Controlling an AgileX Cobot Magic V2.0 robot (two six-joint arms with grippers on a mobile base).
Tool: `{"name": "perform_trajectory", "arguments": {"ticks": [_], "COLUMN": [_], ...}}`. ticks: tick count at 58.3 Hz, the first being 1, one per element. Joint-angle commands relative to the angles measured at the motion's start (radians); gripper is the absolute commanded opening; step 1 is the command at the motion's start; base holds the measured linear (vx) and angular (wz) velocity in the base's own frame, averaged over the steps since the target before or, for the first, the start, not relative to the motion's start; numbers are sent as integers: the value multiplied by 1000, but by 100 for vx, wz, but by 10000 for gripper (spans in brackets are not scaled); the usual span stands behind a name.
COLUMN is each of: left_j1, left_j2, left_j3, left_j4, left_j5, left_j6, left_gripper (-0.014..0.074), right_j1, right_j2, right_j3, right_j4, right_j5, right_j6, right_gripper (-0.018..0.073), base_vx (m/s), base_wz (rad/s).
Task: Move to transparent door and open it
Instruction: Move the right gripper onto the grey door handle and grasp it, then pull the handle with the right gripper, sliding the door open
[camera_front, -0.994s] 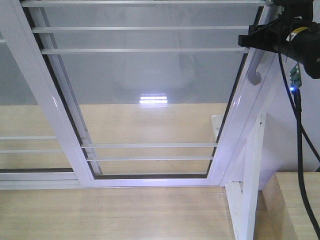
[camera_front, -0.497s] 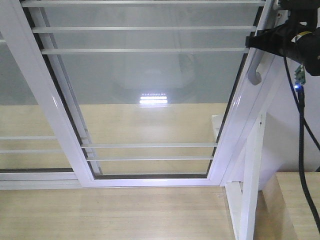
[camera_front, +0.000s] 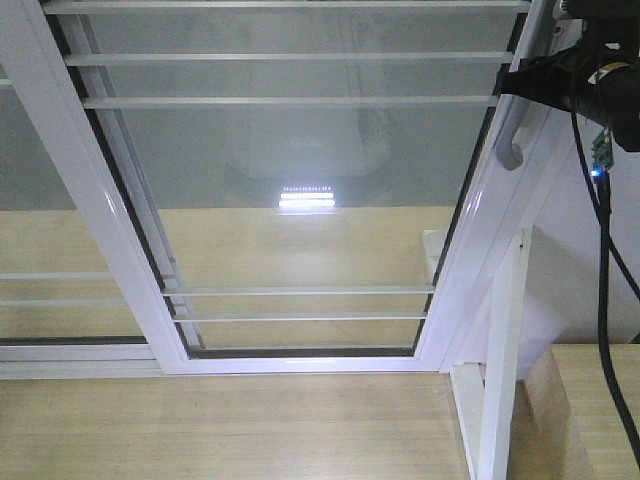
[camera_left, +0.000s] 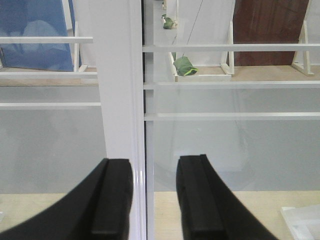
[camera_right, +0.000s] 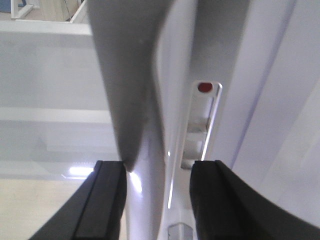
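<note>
Just beside the lock plate (camera_right: 204, 125), the right gripper (camera_right: 159, 167) straddles the door handle (camera_right: 127, 85).

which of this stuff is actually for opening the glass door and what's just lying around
For the job:
transparent door
its pull handle
right end effector, straddling the handle

Just around:
glass panel without a handle
green bundle
blue board
brown door
white stand
</note>
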Motion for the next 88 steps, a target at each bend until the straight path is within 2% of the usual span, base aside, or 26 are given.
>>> {"name": "perform_trajectory", "arguments": {"ticks": [1, 15, 37, 51, 63, 88], "left_j1": [-3, -3, -3, -3, -3, -3], "left_j2": [6, 6, 6, 6, 6, 6], "left_j3": [-28, -28, -28, -28, -28, -28], "left_j4": [-9, -9, -9, -9, -9, -7], "left_j5": [-91, -91, -91, -91, -91, -91], "left_j6": [-8, -8, -8, -8, -8, -7], "left_gripper": [370, 370, 370, 370, 370, 370], "right_j1": [3, 16, 12, 14, 39, 159], "right_j2": [-43, 0, 63, 97, 98, 98], "right_j3": [-37, -38, -57, -150, -186, -185], "right_j4": [-21, -22, -22, -22, -22, -23], "right_j5": [-98, -199, -242, -158, -109, -78], "right_j6": [-8, 0, -5, -7, -1, -11], "right_gripper": [370, 370, 368, 323, 320, 320], "base_vx": [0, 0, 0, 0, 0, 0], "base_wz": [0, 0, 0, 0, 0, 0]}}
